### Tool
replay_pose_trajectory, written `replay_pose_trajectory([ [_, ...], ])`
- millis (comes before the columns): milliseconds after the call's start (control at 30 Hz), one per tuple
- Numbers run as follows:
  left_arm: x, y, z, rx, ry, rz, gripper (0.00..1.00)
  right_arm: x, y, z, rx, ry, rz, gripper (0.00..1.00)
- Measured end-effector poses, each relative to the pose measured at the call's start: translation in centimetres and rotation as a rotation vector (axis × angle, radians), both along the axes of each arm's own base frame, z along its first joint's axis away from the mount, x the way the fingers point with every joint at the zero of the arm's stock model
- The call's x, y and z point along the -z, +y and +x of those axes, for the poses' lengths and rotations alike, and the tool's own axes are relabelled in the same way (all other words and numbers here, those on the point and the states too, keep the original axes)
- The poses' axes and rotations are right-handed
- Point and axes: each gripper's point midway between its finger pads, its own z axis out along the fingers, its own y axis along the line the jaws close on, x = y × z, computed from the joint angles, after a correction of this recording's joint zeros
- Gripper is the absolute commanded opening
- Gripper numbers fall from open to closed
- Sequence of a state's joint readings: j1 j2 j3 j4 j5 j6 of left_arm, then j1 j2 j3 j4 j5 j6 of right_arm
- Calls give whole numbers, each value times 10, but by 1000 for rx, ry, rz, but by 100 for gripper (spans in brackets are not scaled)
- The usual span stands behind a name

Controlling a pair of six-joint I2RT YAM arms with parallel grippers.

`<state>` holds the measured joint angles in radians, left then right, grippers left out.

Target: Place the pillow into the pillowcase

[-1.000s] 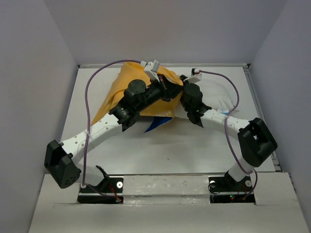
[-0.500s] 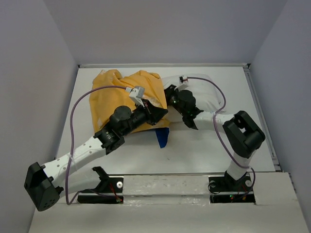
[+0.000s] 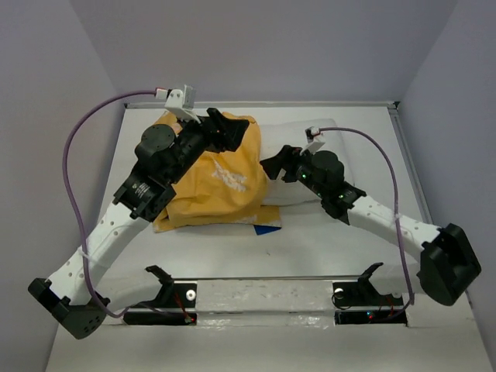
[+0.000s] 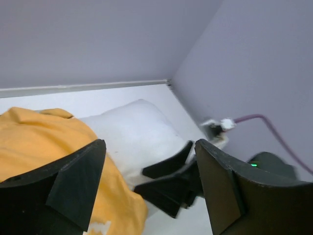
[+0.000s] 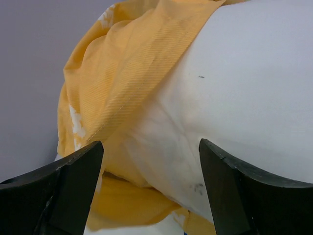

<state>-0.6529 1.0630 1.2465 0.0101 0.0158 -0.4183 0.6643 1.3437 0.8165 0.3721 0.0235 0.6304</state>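
White tabletop (image 3: 310,240) between lilac walls (image 3: 46,116) — on its far middle lies the plump white rectangular pillow (image 3: 279,139), its left end tucked inside the floppy mustard-yellow fabric pillowcase (image 3: 217,182). The right gripper (image 3: 276,164) hangs spread wide where the two meet, holding nothing; the left gripper (image 3: 232,130) — also agape and empty — hovers over the pillowcase's far edge.

Pillowcase: mustard-yellow cloth sack (image 5: 132,63), matt and creased; up close I can see a fine ribbed weave.
Pillow: plump white cloth cushion (image 5: 254,83), smooth and matt, with a few faint grey smudges.
Fingers: the black wedge-shaped fingers (image 4: 78,181) of my left gripper (image 4: 149,147) look like dull, matt plastic.
Table: flat white tabletop (image 3: 310,232), smooth, with a low sheen.
Cable: thin purple cord (image 3: 65,167) with a slick-looking sheath.
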Motion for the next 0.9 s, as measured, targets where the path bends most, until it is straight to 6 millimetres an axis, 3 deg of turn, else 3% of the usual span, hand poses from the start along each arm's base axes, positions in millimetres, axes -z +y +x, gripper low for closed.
replay_pose_trajectory([
  [100,12,-2,25,-62,34,96,81,-19,-28,-7,21,-37,-85,88],
  [167,36,-15,51,-82,83,183,81,-20,-47,1,60,-36,-144,91],
  [267,101,-35,89,-92,198,344,82,2,-94,23,184,32,-278,99],
  [333,164,-41,106,-97,309,485,84,26,-123,32,265,101,-358,99],
  [367,187,-41,110,-100,347,536,84,37,-134,34,296,133,-393,95],
  [400,210,-39,114,-105,388,594,84,49,-146,36,327,169,-427,55],
  [433,224,-39,117,-106,414,636,84,56,-149,36,332,189,-444,23],
  [467,235,-40,123,-110,430,675,83,62,-148,36,322,200,-456,0],
  [567,235,-49,143,-120,414,723,75,74,-125,32,211,202,-411,0],
  [667,227,-54,156,-124,380,730,63,81,-95,8,112,174,-381,0],
  [733,226,-55,157,-115,372,736,56,81,-67,-19,34,156,-376,0],
  [800,225,-57,157,-106,364,732,56,72,-21,-68,-125,125,-333,0],
  [900,223,-60,158,-87,353,723,62,53,23,-123,-301,105,-250,0],
])
